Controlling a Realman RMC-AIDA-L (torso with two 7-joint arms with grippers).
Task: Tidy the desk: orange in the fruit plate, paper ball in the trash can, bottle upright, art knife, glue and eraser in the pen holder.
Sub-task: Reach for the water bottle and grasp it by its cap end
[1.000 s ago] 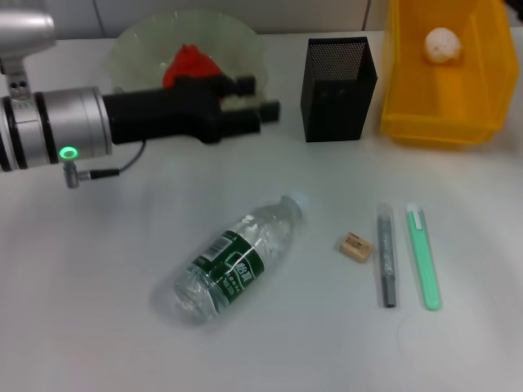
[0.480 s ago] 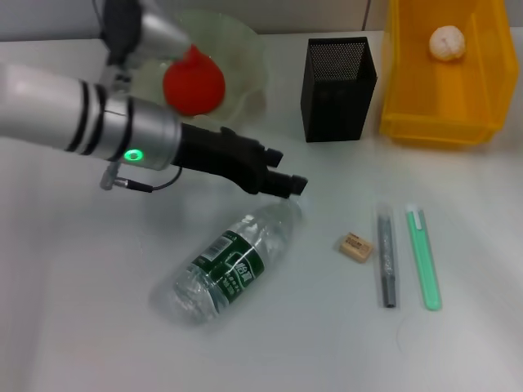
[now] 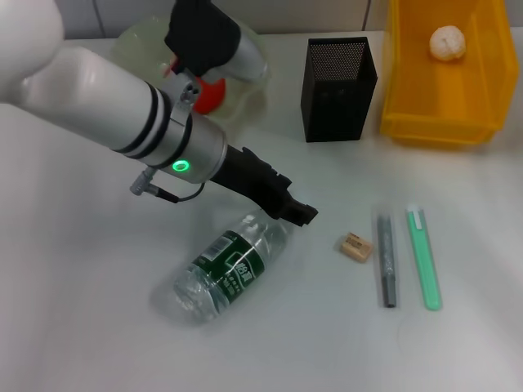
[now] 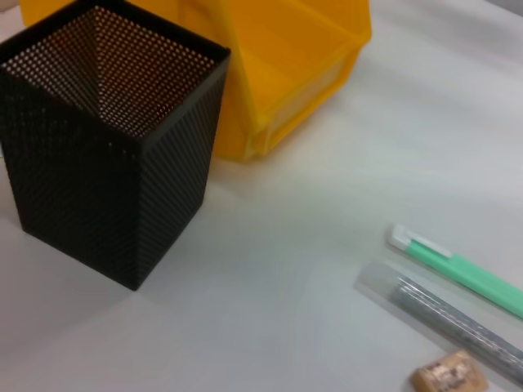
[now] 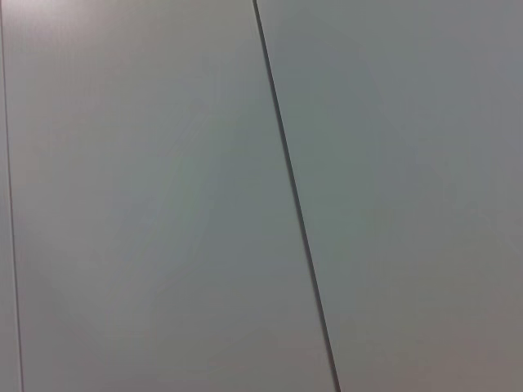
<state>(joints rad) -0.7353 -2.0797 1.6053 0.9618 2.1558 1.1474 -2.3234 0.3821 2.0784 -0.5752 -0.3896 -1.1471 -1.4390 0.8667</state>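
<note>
From the head view, the left gripper [image 3: 296, 214] is hovering over the cap end of the bottle [image 3: 230, 267] lying mid-desk; its fingers are partly open. The left wrist view is showing the pen holder [image 4: 106, 131] beside the trash can [image 4: 278, 57], with 1 eraser [image 4: 448, 376] nearby. The right wrist view is showing only a plain panel.

Office-style desk set up as a robot test station. A plain white tabletop [image 3: 82, 327] carries desk stationery: a square black mesh pen holder [image 3: 338, 90], a tan eraser [image 3: 355, 247], a grey stick [image 3: 386, 258] and a green stick [image 3: 423, 256]. A yellow trash can [image 3: 445, 98] stands at the far edge. Pale panelled wall [image 5: 163, 196] fills the right wrist view. A white robot arm [image 3: 106, 106] reaches over the desk.
</note>
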